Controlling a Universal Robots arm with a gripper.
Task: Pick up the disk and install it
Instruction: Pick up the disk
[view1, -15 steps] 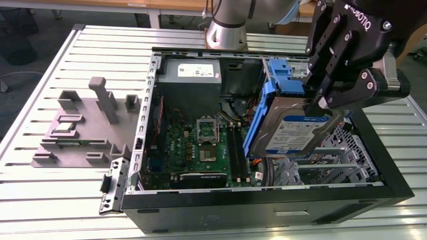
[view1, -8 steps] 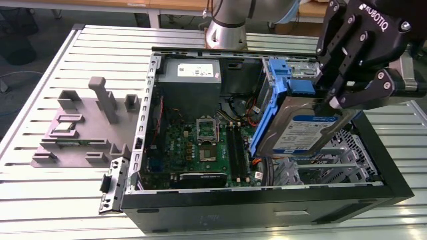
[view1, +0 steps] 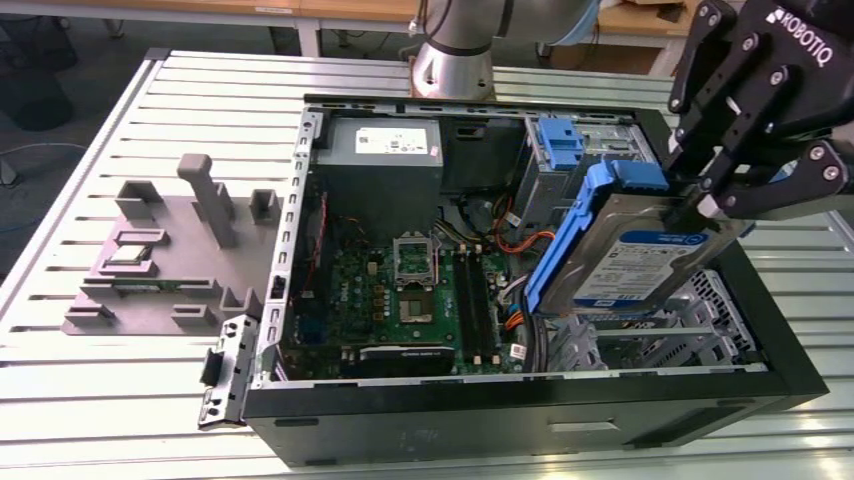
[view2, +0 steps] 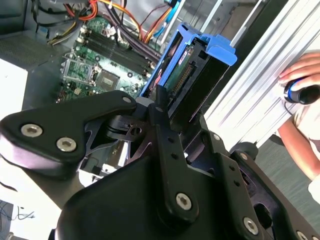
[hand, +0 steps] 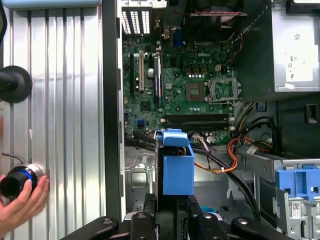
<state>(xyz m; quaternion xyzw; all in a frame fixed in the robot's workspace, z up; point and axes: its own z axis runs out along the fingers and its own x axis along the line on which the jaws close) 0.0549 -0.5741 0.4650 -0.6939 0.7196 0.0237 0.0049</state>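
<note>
Right now you are carrying the disk (view1: 638, 258): the pick-up looks done, the install not yet. The gripper (view1: 710, 203) is clamping narrow on its upper end, so the disk is hanging tilted just below the claw, over the open computer case (view1: 534, 398). The arm is reaching down from above, wrist angled. By my judgement, seating is calling for levelling the disk against the drive cage (view1: 667, 338) beneath the claw.
</note>
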